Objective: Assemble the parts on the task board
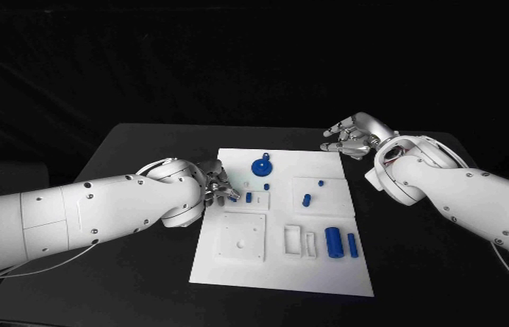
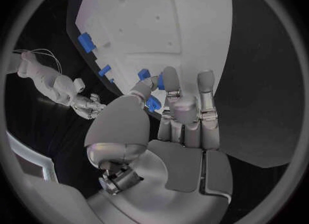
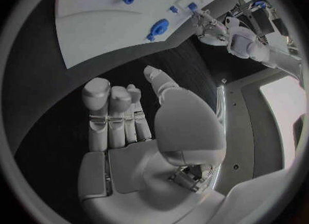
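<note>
Near edge of task board (image 1: pixel 276 272): two blue cylinders (image 1: pixel 334 242) lie loose, unplaced. Mid-board: left robot hand (image 1: pixel 216 184) pinches a small blue part (image 2: pixel 153 103) over the board's left side. Far desk (image 1: pixel 159 139): right robot hand (image 1: pixel 355 137) fingers apart, empty. Assembly judged early.

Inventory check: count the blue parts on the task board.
7: one disc at the far edge, four small pieces mid-board, two cylinders front right. The left hand may hide another.
</note>
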Controlling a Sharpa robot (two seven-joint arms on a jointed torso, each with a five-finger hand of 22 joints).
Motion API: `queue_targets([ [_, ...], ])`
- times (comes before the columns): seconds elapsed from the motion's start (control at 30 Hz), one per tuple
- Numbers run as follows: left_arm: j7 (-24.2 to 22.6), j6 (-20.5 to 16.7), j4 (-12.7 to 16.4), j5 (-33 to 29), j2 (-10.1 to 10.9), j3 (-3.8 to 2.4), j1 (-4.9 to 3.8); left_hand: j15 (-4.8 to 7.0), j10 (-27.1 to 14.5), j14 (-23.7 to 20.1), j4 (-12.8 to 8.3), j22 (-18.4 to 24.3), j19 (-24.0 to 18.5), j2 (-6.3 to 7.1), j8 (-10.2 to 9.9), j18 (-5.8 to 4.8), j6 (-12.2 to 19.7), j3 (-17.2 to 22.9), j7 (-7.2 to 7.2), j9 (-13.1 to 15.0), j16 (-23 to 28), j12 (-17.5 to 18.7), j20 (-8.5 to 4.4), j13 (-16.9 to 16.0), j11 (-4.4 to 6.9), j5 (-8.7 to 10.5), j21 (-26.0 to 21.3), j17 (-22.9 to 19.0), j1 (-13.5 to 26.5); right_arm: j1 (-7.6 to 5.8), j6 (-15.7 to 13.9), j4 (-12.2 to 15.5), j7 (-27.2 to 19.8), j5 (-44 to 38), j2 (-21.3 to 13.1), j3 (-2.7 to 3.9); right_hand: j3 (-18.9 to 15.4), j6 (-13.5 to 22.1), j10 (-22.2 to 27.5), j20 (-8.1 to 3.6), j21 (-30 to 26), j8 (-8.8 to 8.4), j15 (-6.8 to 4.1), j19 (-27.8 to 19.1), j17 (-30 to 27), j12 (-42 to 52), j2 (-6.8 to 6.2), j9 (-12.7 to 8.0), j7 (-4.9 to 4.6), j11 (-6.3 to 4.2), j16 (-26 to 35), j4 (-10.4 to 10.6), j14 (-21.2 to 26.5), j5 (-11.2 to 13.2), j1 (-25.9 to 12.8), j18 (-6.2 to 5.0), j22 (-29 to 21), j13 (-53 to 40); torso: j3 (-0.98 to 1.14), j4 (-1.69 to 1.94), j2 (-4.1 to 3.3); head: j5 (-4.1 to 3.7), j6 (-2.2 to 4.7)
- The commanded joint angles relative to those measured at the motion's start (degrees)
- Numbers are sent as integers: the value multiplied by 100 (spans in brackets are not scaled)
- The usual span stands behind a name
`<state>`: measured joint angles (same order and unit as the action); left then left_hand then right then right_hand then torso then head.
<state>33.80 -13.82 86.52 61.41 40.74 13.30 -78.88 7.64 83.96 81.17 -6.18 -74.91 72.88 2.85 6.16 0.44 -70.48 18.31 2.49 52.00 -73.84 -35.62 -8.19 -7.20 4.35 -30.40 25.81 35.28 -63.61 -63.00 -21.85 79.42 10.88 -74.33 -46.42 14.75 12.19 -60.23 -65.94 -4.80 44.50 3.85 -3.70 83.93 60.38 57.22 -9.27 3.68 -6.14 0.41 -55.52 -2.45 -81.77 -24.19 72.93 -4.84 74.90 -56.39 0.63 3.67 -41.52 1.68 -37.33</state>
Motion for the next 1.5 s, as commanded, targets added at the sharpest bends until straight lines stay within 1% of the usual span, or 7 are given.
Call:
queue_targets([
  [0.03, 77, 313, 18, -9, -6, 48, 63, 25, 295, 11, -186, -110, 2, -128, 18, 103, -677, 191, -489, 14, -33, -28, 10, 8, 34, -24, 12, 12, -57, 3, 43, 3, -41, -17, 1, 3, 13, -35, -20, -13, -14, -31, -19, 227, -5, -21, -4, -8, 6, -38, 39, 32, -21, -18, -51, -86, 531, 9, -3, 4, 6, 2, -6],
  [0.57, 117, 394, 20, 48, 59, 47, 63, 20, 295, 18, -269, -111, -9, -174, 27, 118, -677, 231, -489, 59, -66, -50, 22, 24, 37, -34, 44, 59, -28, 4, 51, -6, -45, -17, 3, 3, 4, -34, -24, -13, -24, -31, -20, 229, -9, -19, -6, -8, 6, -37, 45, 38, -23, -23, -57, -87, 529, 7, -11, 5, 5, 11, -22],
  [0.87, 113, 401, 15, 29, 27, 47, 63, 17, 295, 14, -277, -109, -16, -182, 27, 124, -675, 230, -488, 67, -64, -50, 29, 32, 35, -31, 52, 57, -3, 6, 53, -11, -47, -17, 11, 3, 4, -34, -24, -13, -24, -31, -20, 229, -9, -19, -6, -8, 6, -37, 45, 38, -23, -23, -57, -87, 529, 7, -6, -2, 0, 7, -2],
  [1.0, 98, 375, 1, -4, 12, 46, 63, 16, 295, 5, -251, -104, -18, -185, 23, 132, -662, 204, -490, 74, -43, -40, 39, 42, 34, 45, 50, 18, 24, 7, 54, -12, -48, -17, 10, 3, 4, -34, -24, -13, -24, -31, -20, 229, -9, -19, -6, -8, 6, -37, 45, 38, -23, -23, -57, -87, 529, 7, -2, -2, 3, 7, 2],
  [1.23, 74, 332, -40, -51, -18, 45, 63, 16, 297, 2, -103, -96, -14, -122, 19, 131, -651, 114, -501, 83, -9, -29, 46, 59, 30, 81, 24, -34, 67, 8, 53, -10, -47, -16, 6, 3, -9, -33, -24, -14, -39, -31, -20, 232, -9, -21, -4, -8, 6, -37, 49, 46, -24, -25, -65, -87, 528, 9, -1, 2, 5, 5, 9],
  [1.43, 58, 320, -66, -73, -54, 43, 63, 27, 294, 0, 270, -91, 20, 54, 9, 92, -650, -7, -516, 87, 12, -34, 20, 83, 33, 131, -43, -77, 39, 8, 54, -7, -45, -16, 2, 3, -11, -34, -23, -14, -32, -30, -20, 234, -11, -22, 1, -8, 7, -37, 52, 54, -24, -27, -72, -86, 530, 10, 4, -3, 1, 5, 12],
  [1.5, 52, 321, -68, -79, -65, 42, 63, 28, 295, -1, 313, -94, 24, 87, 5, 84, -652, -28, -521, 83, 14, -29, 16, 88, 35, 135, -53, -80, 48, 8, 55, -7, -45, -16, 2, 3, -14, -33, -23, -14, -35, -30, -20, 233, -11, -23, 1, -8, 7, -38, 52, 58, -24, -28, -75, -87, 529, 11, 4, -5, 0, 4, 13],
])
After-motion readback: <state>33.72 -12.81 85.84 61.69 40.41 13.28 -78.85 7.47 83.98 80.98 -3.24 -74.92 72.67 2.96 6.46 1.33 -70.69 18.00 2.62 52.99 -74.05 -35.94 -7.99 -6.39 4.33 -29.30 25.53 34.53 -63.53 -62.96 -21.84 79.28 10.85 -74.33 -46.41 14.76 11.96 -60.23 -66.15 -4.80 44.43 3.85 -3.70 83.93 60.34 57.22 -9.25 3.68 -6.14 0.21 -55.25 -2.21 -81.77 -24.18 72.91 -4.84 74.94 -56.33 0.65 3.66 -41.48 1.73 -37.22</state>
